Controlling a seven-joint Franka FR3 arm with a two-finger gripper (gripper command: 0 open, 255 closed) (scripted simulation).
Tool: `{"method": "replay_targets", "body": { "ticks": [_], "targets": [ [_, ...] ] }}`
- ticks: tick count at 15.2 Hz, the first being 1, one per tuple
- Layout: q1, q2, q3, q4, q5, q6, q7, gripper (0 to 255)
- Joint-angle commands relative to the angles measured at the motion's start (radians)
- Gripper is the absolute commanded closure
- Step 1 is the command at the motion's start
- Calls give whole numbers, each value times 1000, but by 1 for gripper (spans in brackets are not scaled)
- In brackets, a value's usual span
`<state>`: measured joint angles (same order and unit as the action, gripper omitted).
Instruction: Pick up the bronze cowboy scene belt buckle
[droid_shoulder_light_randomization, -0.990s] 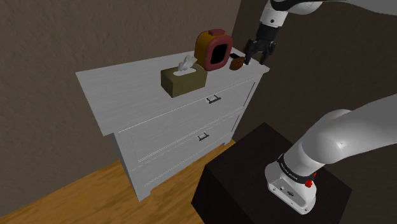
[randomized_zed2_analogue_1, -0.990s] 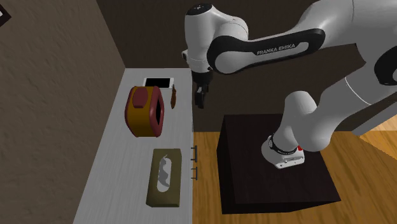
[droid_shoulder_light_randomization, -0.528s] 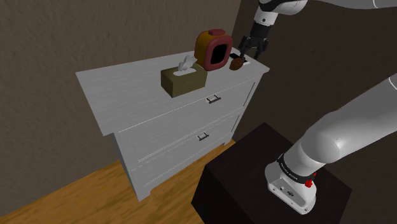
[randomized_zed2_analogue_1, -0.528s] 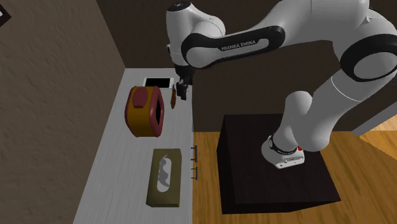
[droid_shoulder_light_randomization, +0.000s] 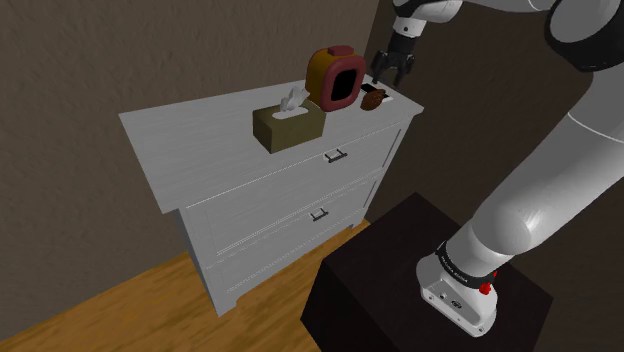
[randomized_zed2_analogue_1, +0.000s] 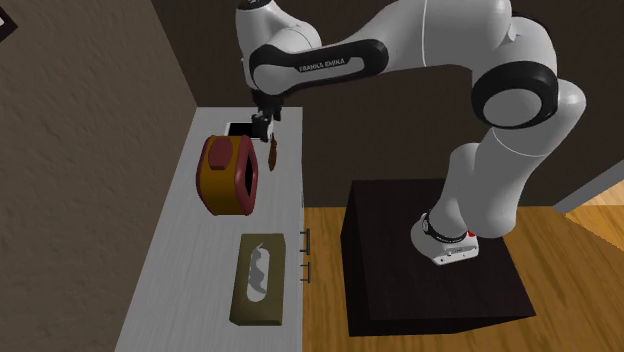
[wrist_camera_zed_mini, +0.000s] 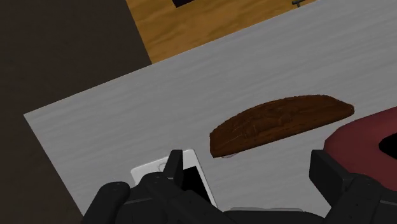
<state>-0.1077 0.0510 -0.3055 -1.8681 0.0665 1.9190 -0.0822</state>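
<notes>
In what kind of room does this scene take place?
Probably a bedroom in a house: a white chest of drawers stands against a brown wall on a wooden floor, with a tissue box on top.

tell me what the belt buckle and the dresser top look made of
Belt buckle: dark brown, dull, with a bumpy relief surface; could be aged bronze, but no metallic shine confirms it. Dresser top: pale grey-white with faint lengthwise streaks, likely painted wood, matte.

A white dresser (droid_shoulder_light_randomization: 190, 140) bears a tissue box (droid_shoulder_light_randomization: 288, 125), a red-and-yellow object (droid_shoulder_light_randomization: 336, 80), a brown buckle (wrist_camera_zed_mini: 280, 124) and a phone (wrist_camera_zed_mini: 198, 178).
</notes>
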Motion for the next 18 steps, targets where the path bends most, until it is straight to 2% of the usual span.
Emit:
{"method": "replay_targets", "body": {
  "ticks": [1, 8, 9, 18],
  "targets": [
    [-2, 17, -2, -4, 5, 24, -5, 0],
    [-3, 36, -1, -58, 14, 95, -13, 0],
    [-3, 36, -1, -57, 14, 94, -13, 255],
    [-3, 36, -1, -58, 14, 95, -13, 255]
  ]
}}
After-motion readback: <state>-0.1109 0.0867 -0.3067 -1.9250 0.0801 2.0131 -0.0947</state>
